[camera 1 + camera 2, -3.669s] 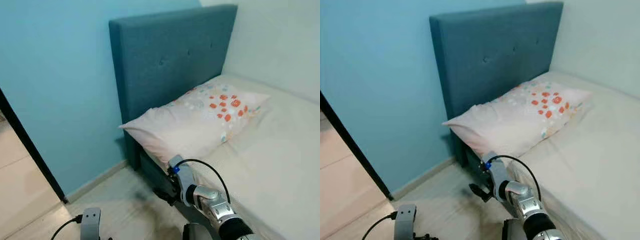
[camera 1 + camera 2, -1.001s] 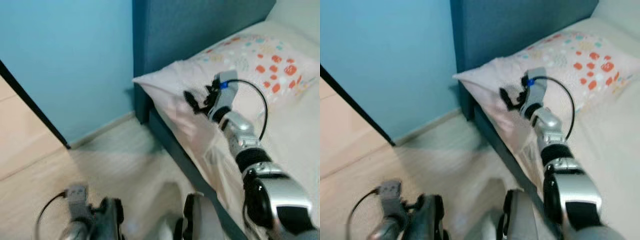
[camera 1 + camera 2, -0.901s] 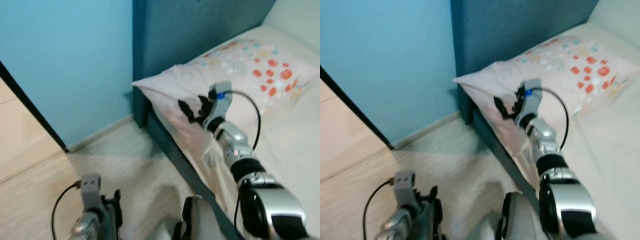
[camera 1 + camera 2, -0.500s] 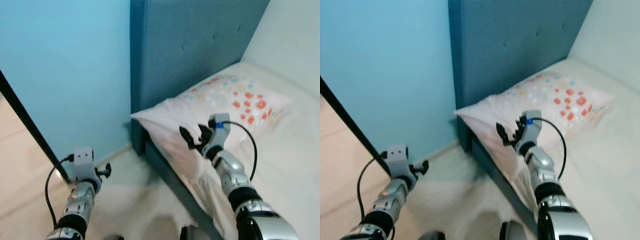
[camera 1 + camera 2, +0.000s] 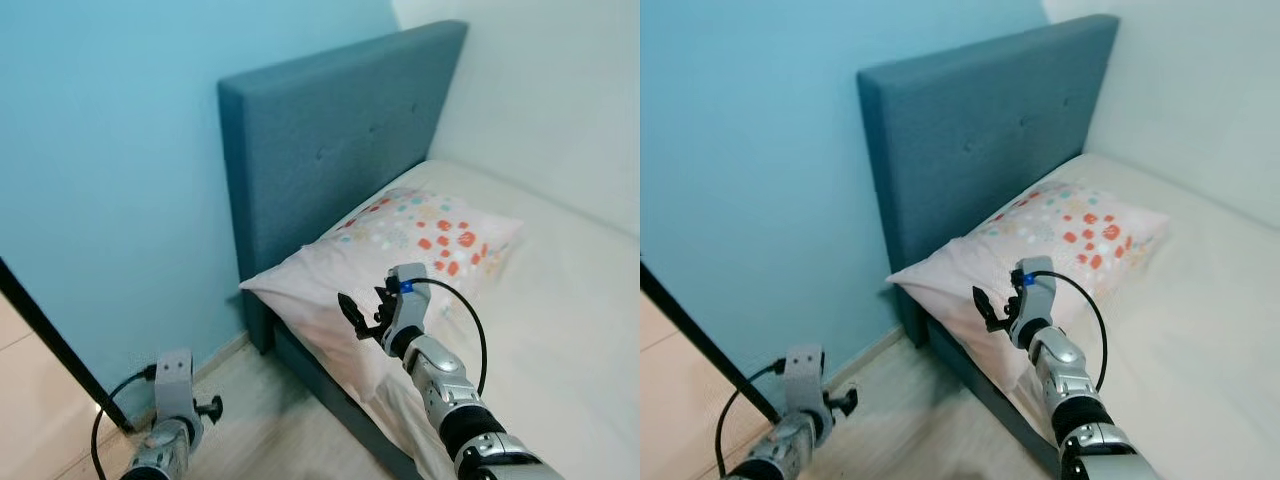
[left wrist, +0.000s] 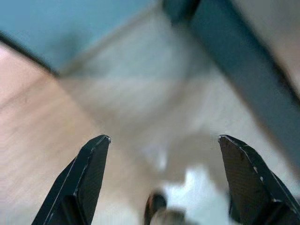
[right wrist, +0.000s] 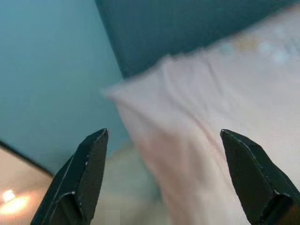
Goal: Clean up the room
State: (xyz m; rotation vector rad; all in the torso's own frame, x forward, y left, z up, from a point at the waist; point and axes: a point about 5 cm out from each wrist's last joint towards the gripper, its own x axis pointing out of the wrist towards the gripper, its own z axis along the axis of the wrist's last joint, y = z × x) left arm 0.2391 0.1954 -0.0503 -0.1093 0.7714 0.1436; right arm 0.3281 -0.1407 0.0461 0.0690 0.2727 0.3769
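The pillow [image 5: 400, 250] lies at the bed's [image 5: 570, 320] head edge, its corner overhanging. The right gripper [image 5: 362, 314], fingers spread, hovers there; a shallow pinch could slip off the fabric.

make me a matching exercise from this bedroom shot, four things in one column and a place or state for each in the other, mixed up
Things:
1. pillow
2. headboard
3. right gripper
4. left gripper

Places or states:
A. low over the floor, beside the bed
B. open, raised in front of the pillow's near corner
C. upright against the blue wall
D. lying on the bed at its head, with coloured spots at the far end

Pairs: 1-D, 2-C, 3-B, 4-A
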